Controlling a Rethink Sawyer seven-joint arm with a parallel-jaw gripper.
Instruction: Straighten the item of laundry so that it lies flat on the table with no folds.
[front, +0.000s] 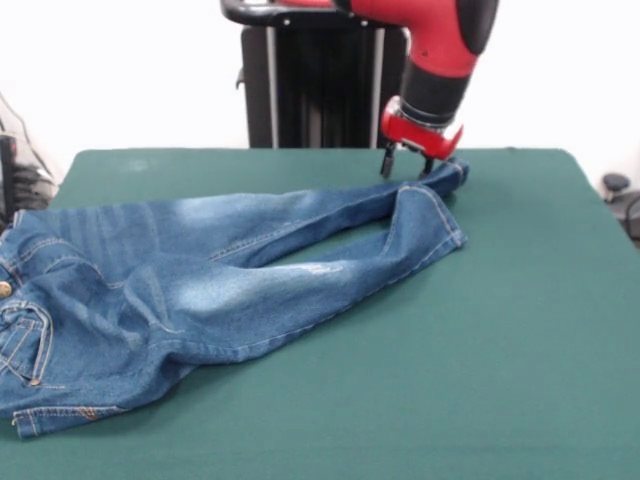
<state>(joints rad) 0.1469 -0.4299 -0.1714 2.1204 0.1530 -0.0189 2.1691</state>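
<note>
while the waistband end hangs off at the picture's left edge, the jeans (200, 280) sprawl across the left and middle of the green table (520, 330), and there's plenty to fix out there: the seat and pocket area is bunched, with a lower corner near the front edge looking doubled under itself. moving across, the two legs run off toward the right and upward, one along the far side, one nearer the camera, with a sliver of green showing between them, and then they meet again at the cuffs, where the near leg's end lies over the far one. and there, right of centre at the far side, is the gripper (408, 168), hanging from the red arm just over the cuff end, its dark fingers (386, 160) pointing down spread fully open; they have not pinched any denim, they look to be touching or just above the cloth. the step in hand looks like a grab of that cuff. to do it well, it should take only the top layer at the hem, lift low, and draw it out along the leg's own line, away from the waistband, so the crossed cuffs part rather than dragging the whole garment along.
</note>
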